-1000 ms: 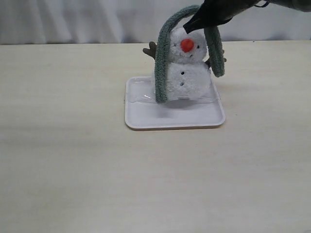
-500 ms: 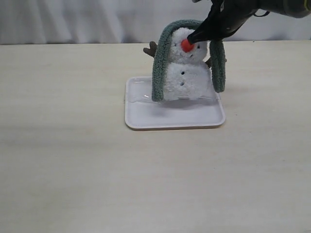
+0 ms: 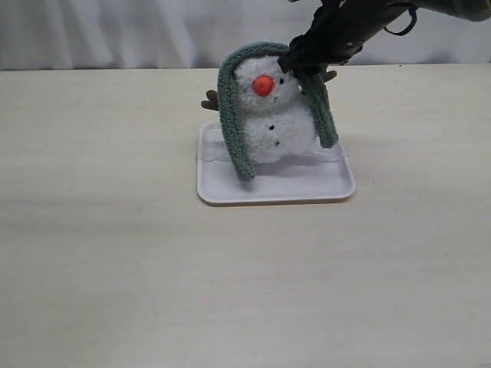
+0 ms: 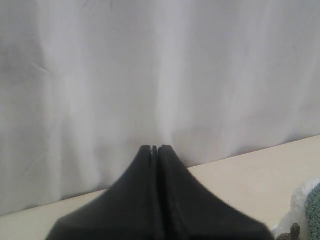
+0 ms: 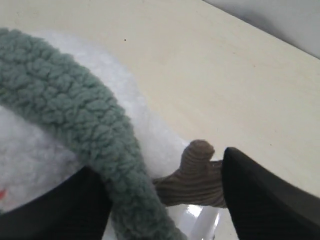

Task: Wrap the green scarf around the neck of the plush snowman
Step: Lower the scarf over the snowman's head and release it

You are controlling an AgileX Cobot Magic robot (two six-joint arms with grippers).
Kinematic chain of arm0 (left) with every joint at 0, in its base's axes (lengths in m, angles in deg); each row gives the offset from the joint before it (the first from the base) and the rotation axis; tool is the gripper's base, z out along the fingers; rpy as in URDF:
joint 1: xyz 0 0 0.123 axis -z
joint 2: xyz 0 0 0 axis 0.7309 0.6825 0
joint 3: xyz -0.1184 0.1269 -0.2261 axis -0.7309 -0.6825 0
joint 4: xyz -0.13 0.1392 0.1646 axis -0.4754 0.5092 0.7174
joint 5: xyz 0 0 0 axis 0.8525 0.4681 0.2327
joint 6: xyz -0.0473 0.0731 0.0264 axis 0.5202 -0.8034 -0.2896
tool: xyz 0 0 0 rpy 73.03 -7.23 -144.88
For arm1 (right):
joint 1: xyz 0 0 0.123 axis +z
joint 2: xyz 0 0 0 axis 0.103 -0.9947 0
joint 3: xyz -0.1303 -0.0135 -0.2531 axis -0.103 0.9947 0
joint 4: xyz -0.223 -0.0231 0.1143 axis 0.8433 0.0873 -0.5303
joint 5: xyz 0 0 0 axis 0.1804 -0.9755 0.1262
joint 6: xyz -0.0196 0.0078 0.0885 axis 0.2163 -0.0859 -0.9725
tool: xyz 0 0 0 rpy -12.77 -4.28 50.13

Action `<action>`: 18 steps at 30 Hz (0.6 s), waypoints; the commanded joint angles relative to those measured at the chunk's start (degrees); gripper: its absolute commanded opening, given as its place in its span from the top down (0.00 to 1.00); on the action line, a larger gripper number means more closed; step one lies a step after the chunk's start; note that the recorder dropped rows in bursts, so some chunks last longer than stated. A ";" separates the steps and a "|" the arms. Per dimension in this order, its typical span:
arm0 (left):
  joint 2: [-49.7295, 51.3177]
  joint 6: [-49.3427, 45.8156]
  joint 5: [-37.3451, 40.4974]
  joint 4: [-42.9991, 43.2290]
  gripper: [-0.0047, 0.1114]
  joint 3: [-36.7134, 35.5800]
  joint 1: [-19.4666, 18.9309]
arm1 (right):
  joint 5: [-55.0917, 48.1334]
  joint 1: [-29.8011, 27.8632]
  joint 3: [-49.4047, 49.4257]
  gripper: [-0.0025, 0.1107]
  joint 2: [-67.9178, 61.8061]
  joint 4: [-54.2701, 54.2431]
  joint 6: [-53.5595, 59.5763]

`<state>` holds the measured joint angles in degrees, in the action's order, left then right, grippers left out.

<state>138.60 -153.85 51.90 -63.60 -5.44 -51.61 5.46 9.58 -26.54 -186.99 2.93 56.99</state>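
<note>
The right arm is reaching in from above the shallow white square plastic tray (image 3: 276, 188), coming over the tray's far right corner w/ its black right gripper (image 3: 296, 63) angling down at the head of the fluffy white two-ball plush snowman (image 3: 278, 132). In the right wrist view its black fingers (image 5: 265, 200) are standing well apart, w/ the green scarf (a dull grey-green, rope-like knitted strip) (image 3: 231, 115) and a brown ribbed twig arm (image 5: 192, 176) lying in the gap. The strip is touching one finger, but the jaws are not clamping it.

The left arm is not showing in the exterior view. Its wrist camera is showing the black left gripper (image 4: 155, 149) w/ both tips pressed together on nothing, pointing at a white curtain (image 4: 150, 65).

The snowman is sitting on the tray's far half, its long axis tipping over toward the tray's left edge, orange nose facing approx. the tray's near edge.

The scarf is arching over the top of the head, not sitting in the neck crease. One end is hanging down to the tray floor near the left edge, and the other is dropping over the tray's far right part. Can't tell if that end is touching the tray.

The tray is lying on a pale beige table (image 3: 115, 261).
</note>
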 commanded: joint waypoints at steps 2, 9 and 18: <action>0.06 0.03 0.49 -0.23 0.96 -0.03 0.07 | -4.94 -0.02 -0.20 0.43 5.08 3.99 0.15; 2.96 -3.09 2.94 -6.63 0.96 -0.03 0.07 | -7.86 -0.02 -0.20 0.43 10.64 5.19 0.70; 15.44 -3.20 20.00 -2.90 0.96 4.51 3.17 | -6.75 -0.28 1.69 0.82 16.90 4.58 -1.85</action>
<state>150.30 -156.77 66.18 -68.76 -3.95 -50.62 -2.54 9.58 -26.40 -173.08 7.76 55.59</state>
